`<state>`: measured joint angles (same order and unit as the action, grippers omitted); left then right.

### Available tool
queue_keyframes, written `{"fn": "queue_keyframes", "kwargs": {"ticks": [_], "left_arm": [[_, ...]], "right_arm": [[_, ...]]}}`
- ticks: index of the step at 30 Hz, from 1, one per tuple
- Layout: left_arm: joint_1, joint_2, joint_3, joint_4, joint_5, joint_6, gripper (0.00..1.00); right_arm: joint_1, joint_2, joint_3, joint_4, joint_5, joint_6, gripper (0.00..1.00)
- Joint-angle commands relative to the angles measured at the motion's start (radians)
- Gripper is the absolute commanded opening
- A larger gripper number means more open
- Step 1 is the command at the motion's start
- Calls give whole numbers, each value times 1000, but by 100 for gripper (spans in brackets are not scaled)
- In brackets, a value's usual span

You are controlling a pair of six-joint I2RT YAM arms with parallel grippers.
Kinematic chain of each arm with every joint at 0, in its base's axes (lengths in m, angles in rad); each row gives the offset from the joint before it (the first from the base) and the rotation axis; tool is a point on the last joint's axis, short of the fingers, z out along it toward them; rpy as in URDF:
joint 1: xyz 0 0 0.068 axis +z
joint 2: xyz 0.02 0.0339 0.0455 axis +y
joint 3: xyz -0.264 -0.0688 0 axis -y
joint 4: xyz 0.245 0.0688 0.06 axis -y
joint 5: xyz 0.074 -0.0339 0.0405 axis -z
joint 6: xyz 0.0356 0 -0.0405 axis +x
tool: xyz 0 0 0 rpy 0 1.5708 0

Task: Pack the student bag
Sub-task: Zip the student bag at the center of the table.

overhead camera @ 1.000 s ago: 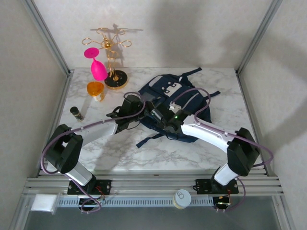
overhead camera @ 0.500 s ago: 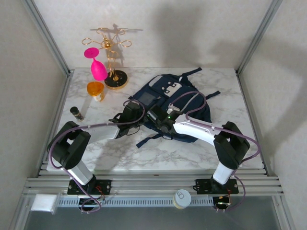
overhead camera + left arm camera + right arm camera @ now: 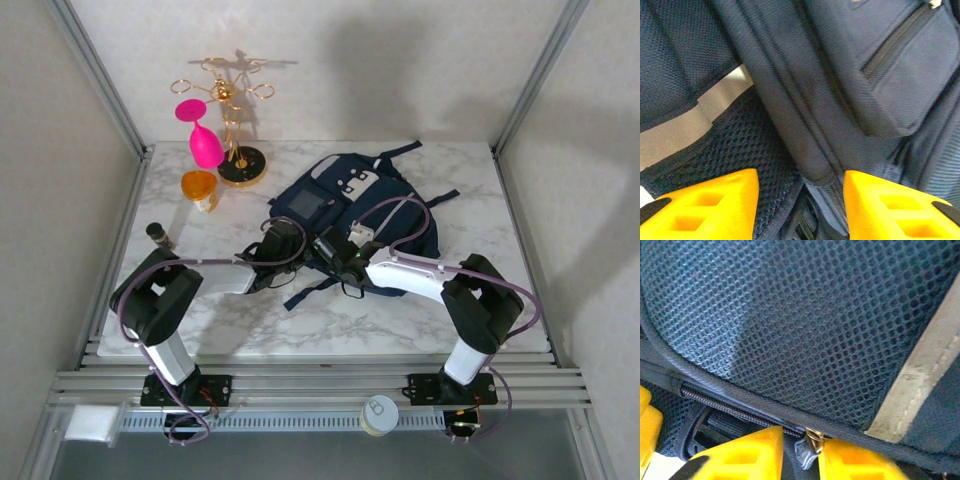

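Navy student bag (image 3: 330, 180) under tools: left tool (image 3: 800, 177) spread, right tool (image 3: 801, 440) pinching zipper pull (image 3: 805, 450).

Top view bright, even, diffuse; broad soft shadows on back wall from 12 to 2 o'clock; gold stand (image 3: 232, 120) throws faint shadow at its 12; left wrist view: student bag (image 3: 840, 100) fabric slightly soft, brightest at 1 o'clock, dim at 6; right wrist view: mesh crisp centrally, yellow fingers (image 3: 740, 455) blurred at 6
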<state>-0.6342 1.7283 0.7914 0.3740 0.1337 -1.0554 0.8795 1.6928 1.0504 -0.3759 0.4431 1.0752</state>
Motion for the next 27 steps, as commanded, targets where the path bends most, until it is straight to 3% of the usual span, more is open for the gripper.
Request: {"fn": "queue_keyframes", "kwargs": {"ticks": [1,10,21,27], "left_arm": [[-7,19,29,1,-49,-12,47],[13,72,49,-30,-118,9,46],[136,125,75,-73,-134,71,45],[163,63,85,-73,-44,113,45]], "right_arm": [[-21,-23,-6,57,50,-41,22],[-23,-89,-31,-28,29,-67,3],[-59,-232,-137,-219,10,-156,0],[-65,-299,-156,-213,-10,-303,0]]}}
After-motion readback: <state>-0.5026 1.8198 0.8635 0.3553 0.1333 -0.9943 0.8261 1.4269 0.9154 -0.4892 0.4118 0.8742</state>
